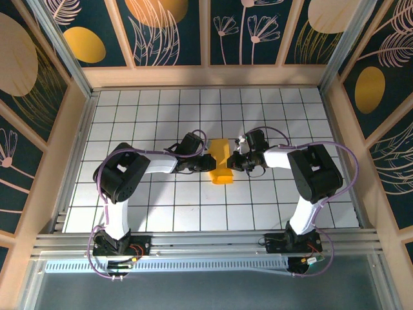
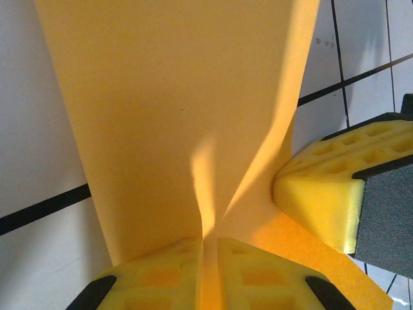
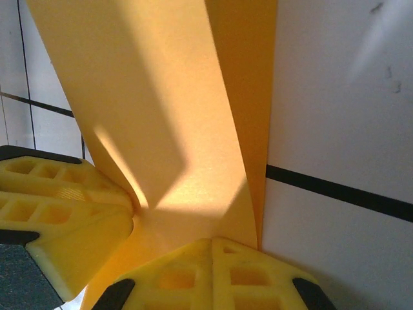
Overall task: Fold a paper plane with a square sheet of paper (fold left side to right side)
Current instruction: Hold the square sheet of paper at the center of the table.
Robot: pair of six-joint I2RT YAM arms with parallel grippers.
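Note:
The square sheet of paper (image 1: 222,174) lies mid-table, orange-yellow, bent over on itself into a narrow strip with one flap raised. My left gripper (image 1: 208,163) meets it from the left and my right gripper (image 1: 235,161) from the right. In the left wrist view the paper (image 2: 181,97) rises as a curved wall, and the left gripper (image 2: 210,248) is slightly open around its lower edge, a thin strip of paper between the pads. The right gripper's fingers (image 2: 322,194) rest on the paper beside it. In the right wrist view the right gripper (image 3: 211,248) is shut, tips against the paper (image 3: 161,97). A paper plane is out of view.
The white grid table (image 1: 161,110) is boxed in by wooden walls with dark floral panels (image 1: 171,32). An aluminium rail (image 1: 206,242) with both arm bases runs along the near edge. The left gripper's fingers (image 3: 58,213) sit close to the right gripper.

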